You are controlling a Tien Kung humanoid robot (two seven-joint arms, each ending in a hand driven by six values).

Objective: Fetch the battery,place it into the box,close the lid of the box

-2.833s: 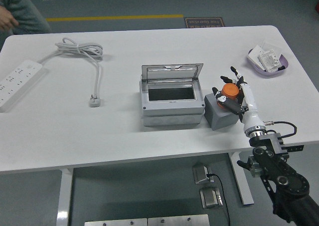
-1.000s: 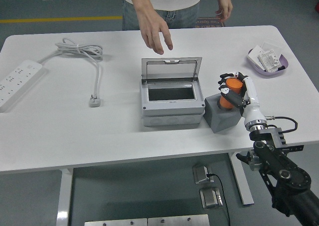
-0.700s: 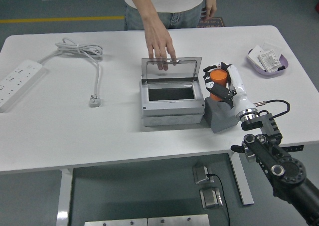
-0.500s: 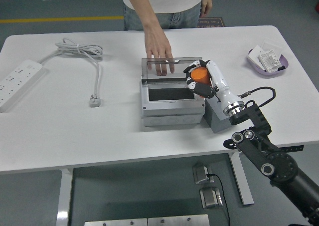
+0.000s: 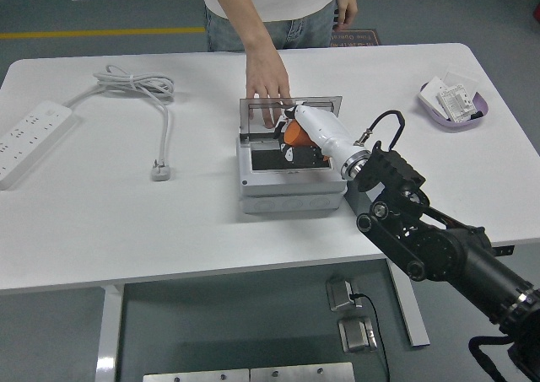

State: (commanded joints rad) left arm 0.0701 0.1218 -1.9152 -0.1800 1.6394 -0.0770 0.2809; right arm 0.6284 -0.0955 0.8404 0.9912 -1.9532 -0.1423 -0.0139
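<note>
The grey box (image 5: pixel 291 190) stands at the table's middle with its clear lid (image 5: pixel 291 112) raised at the back. My right hand (image 5: pixel 295 137) reaches over the box's opening, fingers curled on the orange battery (image 5: pixel 294 135), which hangs just above the dark inside. A person's hand (image 5: pixel 267 91) is behind the lid, its fingers seen through it. The grey block (image 5: pixel 361 201) that the battery stood on is mostly hidden behind my right arm. My left arm is out of view.
A white power strip (image 5: pixel 29 137) lies at the far left, a coiled white cable with plug (image 5: pixel 159 112) beside it. A purple dish with white parts (image 5: pixel 454 102) sits at the back right. The person stands at the far edge.
My right hand lifted the battery off the grey block and carried it left over the open box. The person came up and put a hand behind the lid.
</note>
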